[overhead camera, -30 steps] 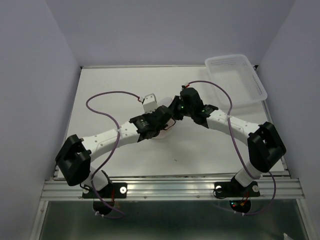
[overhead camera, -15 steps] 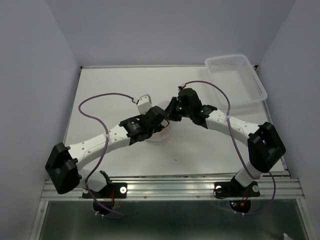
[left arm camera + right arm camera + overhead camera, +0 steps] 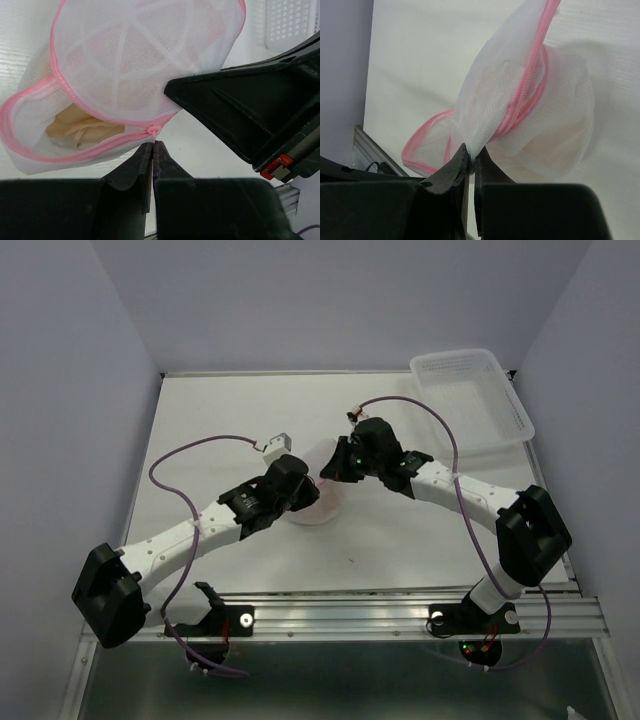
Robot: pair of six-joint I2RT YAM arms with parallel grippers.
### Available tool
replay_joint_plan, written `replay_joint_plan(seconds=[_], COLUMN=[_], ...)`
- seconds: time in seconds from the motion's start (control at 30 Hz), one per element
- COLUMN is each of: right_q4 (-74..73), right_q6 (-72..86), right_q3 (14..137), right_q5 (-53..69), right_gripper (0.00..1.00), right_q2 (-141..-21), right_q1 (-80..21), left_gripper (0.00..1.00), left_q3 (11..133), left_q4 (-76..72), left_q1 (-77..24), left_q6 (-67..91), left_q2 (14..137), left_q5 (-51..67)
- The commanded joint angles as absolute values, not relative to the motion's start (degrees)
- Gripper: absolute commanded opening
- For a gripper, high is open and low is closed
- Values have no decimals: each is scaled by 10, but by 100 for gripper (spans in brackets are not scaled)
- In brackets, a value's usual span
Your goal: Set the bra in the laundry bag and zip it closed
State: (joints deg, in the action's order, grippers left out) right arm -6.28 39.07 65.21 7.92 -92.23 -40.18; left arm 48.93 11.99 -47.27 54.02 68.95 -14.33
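The right gripper [image 3: 471, 161] is pinching a fold of the white see-through mesh laundry bag [image 3: 140, 45] between its closed jaws. The left gripper [image 3: 152, 146], jaws pressed together, is nipping the pink zipper slider [image 3: 153, 131] at its tips. The small tan-beige fabric bra [image 3: 82, 131] is lying inside the bag's open mouth, ahead-left of the left gripper.

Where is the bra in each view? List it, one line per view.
Top: hidden; only the bag shows, centre.
Left wrist: bra lower left, inside the open bag.
Right wrist: faint tan through the bag, right.
Shared landmark: the bag; its pink zipper in both wrist views.
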Motion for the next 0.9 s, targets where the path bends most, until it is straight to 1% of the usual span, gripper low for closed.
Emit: replay_joint_plan(seconds=[0.0, 0.1, 0.17, 0.23, 0.37, 0.57, 0.63, 0.67, 0.7, 0.8, 0.83, 0.87], right_q4=[-50, -50, -46, -43, -7, -6, -6, -6, -11, -27, -37, -56], right_q6=[303, 253, 227, 186, 156, 125, 122, 125, 126, 109, 103, 105], right_q3=[656, 650, 647, 644, 631, 646, 645, 646, 652, 663, 671, 678], right_q5=[39, 19, -28, -46, -67, -52, -11, -11, 33, 66, 84, 122], right_gripper=[1, 1, 1, 1, 1, 1, 1, 1, 1, 1, 2, 21], right_q2=[-904, -893, -882, -874, -850, -844, -844, -845, -849, -852, -853, -858], right_q1=[-390, -390, -390, -390, -385, -356, -325, -312, -301, -294, -294, -294], left_gripper=[0, 0, 0, 0, 0, 0, 0, 0, 0, 0, 0, 0], left_q3=[486, 473, 461, 444, 411, 388, 376, 374, 371, 376, 380, 389], left_q4=[106, 97, 102, 107, 92, 102, 100, 98, 95, 83, 77, 58], left_q1=[-469, -468, -457, -445, -422, -399, -384, -379, -375, -374, -373, -374], left_q6=[523, 527, 537, 541, 536, 540, 538, 539, 535, 524, 521, 514], left_q2=[663, 640, 621, 611, 602, 612, 606, 604, 600, 591, 591, 594], left_q5=[-134, -135, -137, -133, -90, -91, -92, -91, -91, -97, -94, -83])
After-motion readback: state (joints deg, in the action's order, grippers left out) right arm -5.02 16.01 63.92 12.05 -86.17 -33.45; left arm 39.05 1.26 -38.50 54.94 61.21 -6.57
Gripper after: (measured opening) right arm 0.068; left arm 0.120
